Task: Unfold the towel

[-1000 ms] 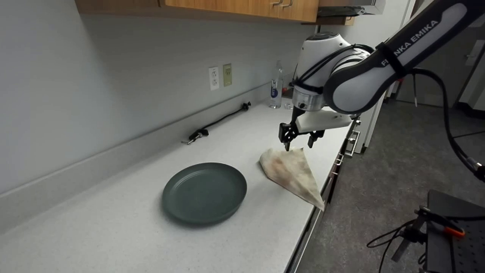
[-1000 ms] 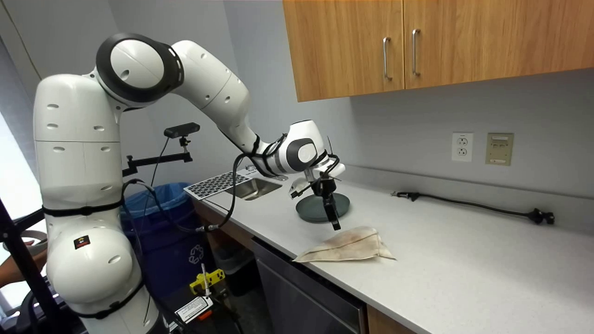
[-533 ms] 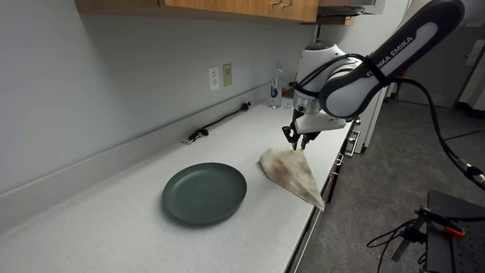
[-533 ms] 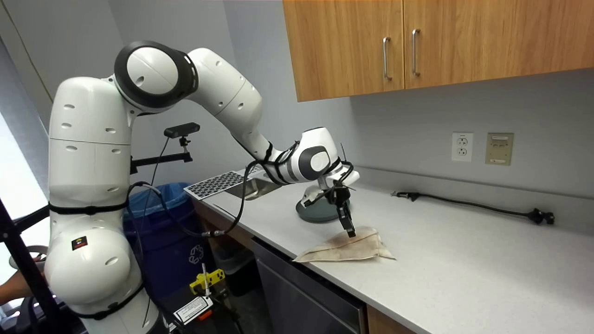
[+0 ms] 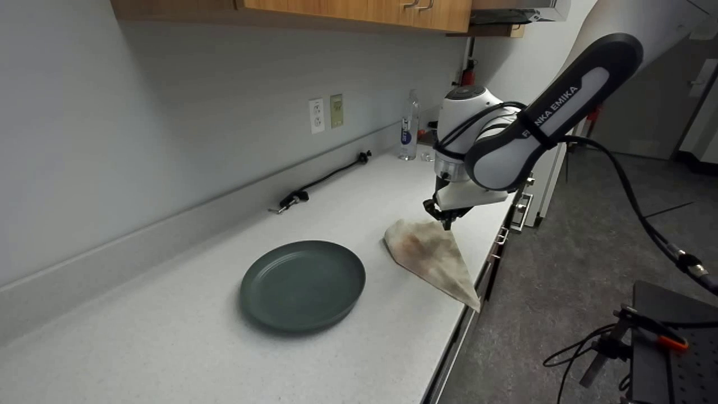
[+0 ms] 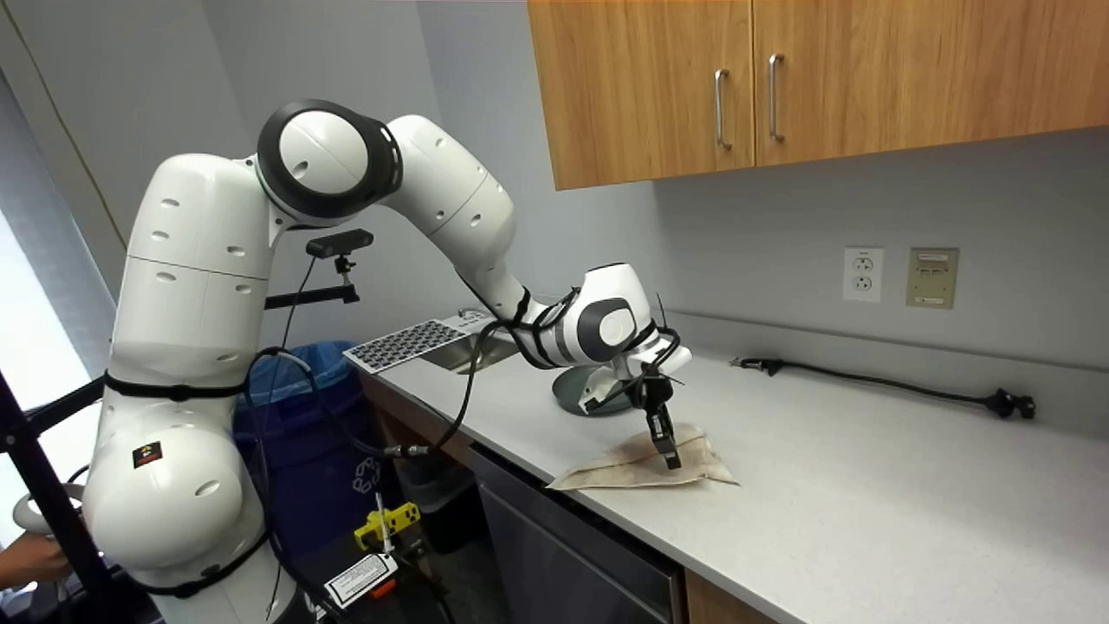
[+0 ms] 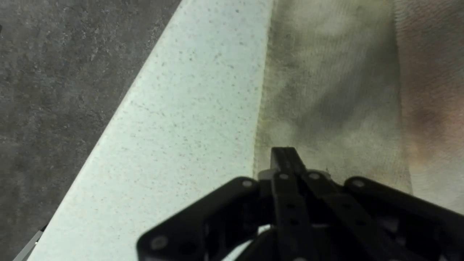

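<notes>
The towel [image 5: 429,255] lies folded in a roughly triangular shape on the counter, cream with brownish stains. In both exterior views its pointed corner reaches the counter's front edge. My gripper [image 5: 447,226] points down at the end of the towel away from that corner. In the wrist view, the fingertips [image 7: 278,159] are pressed together over the towel [image 7: 337,98], just inside its hemmed side. No cloth shows between them. An exterior view has the gripper [image 6: 673,464] low over the cloth; whether the tips touch it I cannot tell.
A dark green plate [image 5: 303,286] sits on the counter beside the towel. A black clamp arm [image 6: 884,381] lies along the wall, and a water bottle [image 5: 409,129] stands farther back. The counter's front edge [image 7: 119,110] drops to the floor close by.
My gripper has come down toward the towel, and its fingers have gone from apart to together. In an exterior view it has also shifted right. The towel lies as before.
</notes>
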Controlling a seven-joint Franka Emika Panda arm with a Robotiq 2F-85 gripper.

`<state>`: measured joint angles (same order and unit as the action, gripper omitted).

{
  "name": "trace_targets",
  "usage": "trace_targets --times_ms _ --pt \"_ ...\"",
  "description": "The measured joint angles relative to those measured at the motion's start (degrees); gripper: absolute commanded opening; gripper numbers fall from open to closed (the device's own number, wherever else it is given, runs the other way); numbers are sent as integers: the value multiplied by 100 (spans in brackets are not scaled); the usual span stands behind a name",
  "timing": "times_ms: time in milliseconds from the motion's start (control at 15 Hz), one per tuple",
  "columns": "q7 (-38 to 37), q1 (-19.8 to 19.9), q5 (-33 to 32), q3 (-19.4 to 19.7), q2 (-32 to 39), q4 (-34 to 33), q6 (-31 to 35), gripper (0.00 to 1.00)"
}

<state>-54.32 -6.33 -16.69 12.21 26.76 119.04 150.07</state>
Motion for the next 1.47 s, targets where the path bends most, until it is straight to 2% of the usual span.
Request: trace_targets --times_ms 1067,1267,1467 --pt "-2 -5 145 118 586 -338 6 0" --pt "-17 -6 145 241 596 -325 -6 0" --pt "-158 -44 126 520 633 -320 -101 0"
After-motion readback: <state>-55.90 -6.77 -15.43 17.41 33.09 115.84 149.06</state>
